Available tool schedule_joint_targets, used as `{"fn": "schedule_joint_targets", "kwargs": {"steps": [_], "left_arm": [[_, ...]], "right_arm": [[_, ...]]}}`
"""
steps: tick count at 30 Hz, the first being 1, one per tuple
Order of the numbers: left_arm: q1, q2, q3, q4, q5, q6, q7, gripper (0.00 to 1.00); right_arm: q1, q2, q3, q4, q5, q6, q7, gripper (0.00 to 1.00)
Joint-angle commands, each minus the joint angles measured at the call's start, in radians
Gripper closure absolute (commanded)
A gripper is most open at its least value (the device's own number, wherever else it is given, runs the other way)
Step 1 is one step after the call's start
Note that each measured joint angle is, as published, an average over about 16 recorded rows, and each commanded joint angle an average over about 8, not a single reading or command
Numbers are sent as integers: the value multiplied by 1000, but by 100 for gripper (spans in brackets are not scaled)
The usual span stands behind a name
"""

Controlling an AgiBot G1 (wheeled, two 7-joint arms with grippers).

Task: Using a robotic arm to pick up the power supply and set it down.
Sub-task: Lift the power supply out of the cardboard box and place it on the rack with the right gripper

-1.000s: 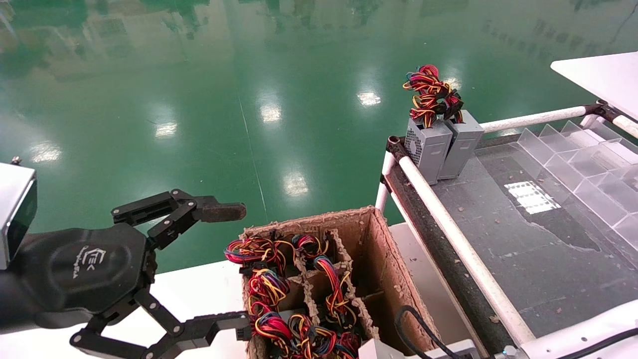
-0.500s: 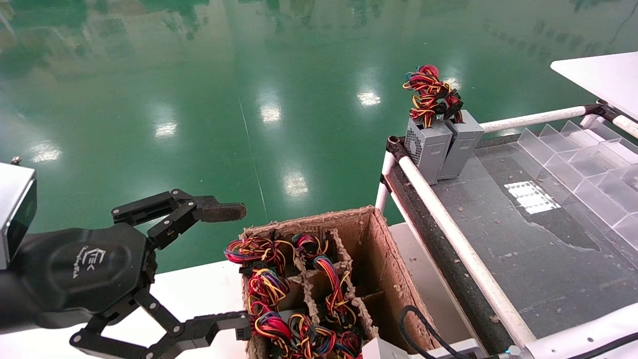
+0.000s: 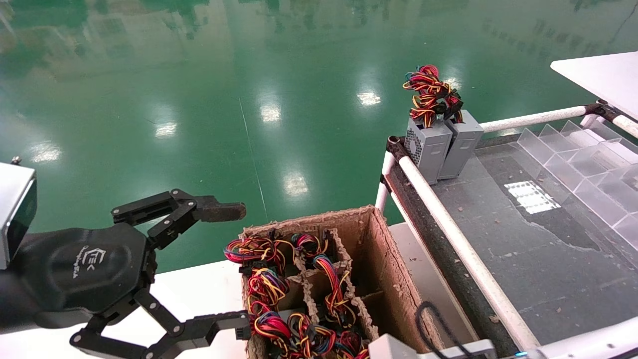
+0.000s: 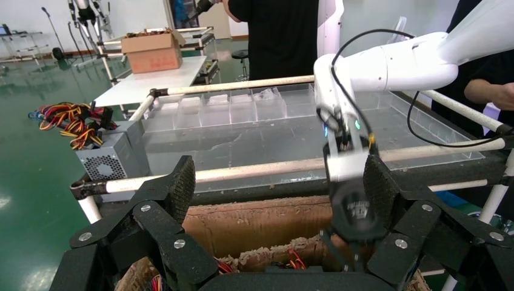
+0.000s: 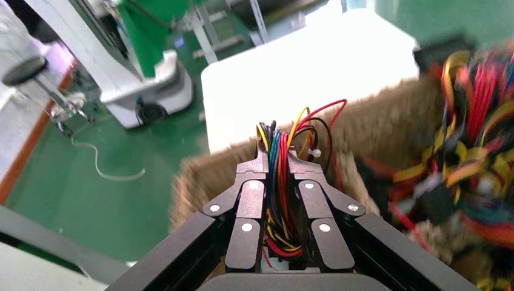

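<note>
In the right wrist view my right gripper [image 5: 279,162] is shut on the loose red, yellow, blue and black wires of the power supply [image 5: 280,182], above the cardboard box [image 5: 200,176]. The supply's grey body is hidden behind the fingers. The head view shows only this arm's pale camera block [image 3: 391,349] and black cable, at the bottom edge over the box. My left gripper [image 3: 244,269] hangs open and empty just left of the box. The left wrist view looks between its textured pads [image 4: 182,185] at the right arm's black palm [image 4: 357,212] over the box's far side.
The cardboard box [image 3: 384,259] has divider cells holding several more wire bundles. To its right runs a dark belt [image 3: 538,259] with a white rail. Two grey supplies [image 3: 441,144] with knotted bundles stand at the belt's far corner, and clear dividers [image 3: 588,159] lie beyond. People stand behind the belt [image 4: 285,36].
The right arm's camera block and cable at the bottom edge have shifted a little right and further into view. The left gripper has not moved.
</note>
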Motion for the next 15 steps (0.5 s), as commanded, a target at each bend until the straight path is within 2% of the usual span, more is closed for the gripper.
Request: {"fn": "schedule_joint_targets", "kwargs": {"steps": [1,15], "left_arm": [[0,0,0,0,0,0,0,0],[0,0,1,0,0,0,0,0]], "right_arm": [[-4,7,11,7,30,-10,-1,100],[-34,138,140,128,223,33,3,100]]}}
